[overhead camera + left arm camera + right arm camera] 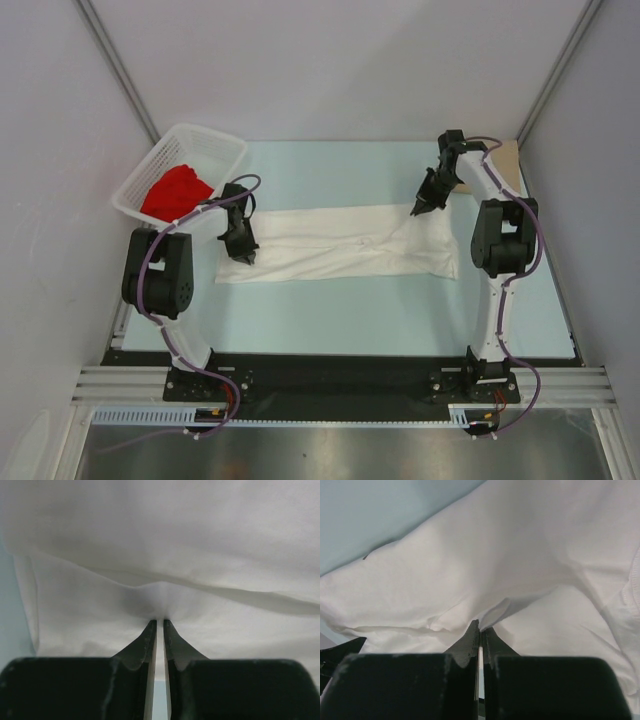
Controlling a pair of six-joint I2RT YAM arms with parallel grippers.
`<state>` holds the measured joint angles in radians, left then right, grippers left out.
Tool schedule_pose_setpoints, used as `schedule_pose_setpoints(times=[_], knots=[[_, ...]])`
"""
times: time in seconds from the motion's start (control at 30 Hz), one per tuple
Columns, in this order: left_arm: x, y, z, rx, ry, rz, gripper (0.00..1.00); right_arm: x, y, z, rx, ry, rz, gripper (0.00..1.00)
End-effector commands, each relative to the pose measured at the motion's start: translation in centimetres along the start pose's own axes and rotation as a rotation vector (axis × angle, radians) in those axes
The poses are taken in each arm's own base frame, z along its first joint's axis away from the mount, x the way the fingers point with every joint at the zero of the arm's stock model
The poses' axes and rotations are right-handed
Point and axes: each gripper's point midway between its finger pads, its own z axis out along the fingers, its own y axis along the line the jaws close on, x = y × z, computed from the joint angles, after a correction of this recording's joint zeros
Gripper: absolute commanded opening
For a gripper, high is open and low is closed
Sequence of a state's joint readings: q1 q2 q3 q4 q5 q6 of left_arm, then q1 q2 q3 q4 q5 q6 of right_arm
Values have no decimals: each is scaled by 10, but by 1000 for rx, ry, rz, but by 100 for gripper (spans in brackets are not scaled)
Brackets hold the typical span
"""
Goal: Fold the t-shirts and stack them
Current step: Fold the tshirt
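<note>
The white t-shirt [340,245] lies as a long, narrow strip across the middle of the table. My left gripper [245,256] is at its left end, and its jaws [160,622] are pinched on a gathered ridge of the white cloth [200,540]. My right gripper [417,209] is at the shirt's far right part, shut [480,625] on a small raised fold of the white fabric [495,555]. The red t-shirt [178,192] sits crumpled in the basket. A corner of the tan t-shirt [511,158] shows behind the right arm at the far right.
The white lattice basket [212,133] stands at the far left corner, just beyond the left arm. Grey walls close in the table on the left, back and right. Bare pale-blue table [340,320] lies between the shirt and the arm bases.
</note>
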<state>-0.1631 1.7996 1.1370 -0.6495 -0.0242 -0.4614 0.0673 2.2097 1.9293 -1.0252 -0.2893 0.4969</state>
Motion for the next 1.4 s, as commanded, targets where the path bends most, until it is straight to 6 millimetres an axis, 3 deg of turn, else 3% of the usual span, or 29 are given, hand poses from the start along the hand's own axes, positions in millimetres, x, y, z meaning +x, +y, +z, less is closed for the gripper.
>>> schedule_pose_setpoints(times=[0.0, 0.23, 0.4, 0.63, 0.87, 1.07, 1.37], knots=[[-12, -2, -12, 23, -61, 11, 14, -3, 19, -11, -40, -15, -29, 0], [-15, -2, -15, 24, -69, 11, 14, -9, 11, -3, -22, 0, 18, 0], [-17, -3, -16, 23, -71, 16, 14, -15, 24, -1, -53, -7, 9, 0], [-18, -5, -15, 30, -68, 15, 14, -6, 13, 5, -17, 33, 17, 0], [-16, -6, -13, 36, -58, 13, 14, -32, 34, 2, -92, -47, -24, 0], [-14, -3, -14, 29, -60, 15, 14, -30, 32, 13, -88, -8, -10, 0], [-15, -6, -14, 43, -58, 18, 14, -29, 32, 3, -84, -7, 8, 0]])
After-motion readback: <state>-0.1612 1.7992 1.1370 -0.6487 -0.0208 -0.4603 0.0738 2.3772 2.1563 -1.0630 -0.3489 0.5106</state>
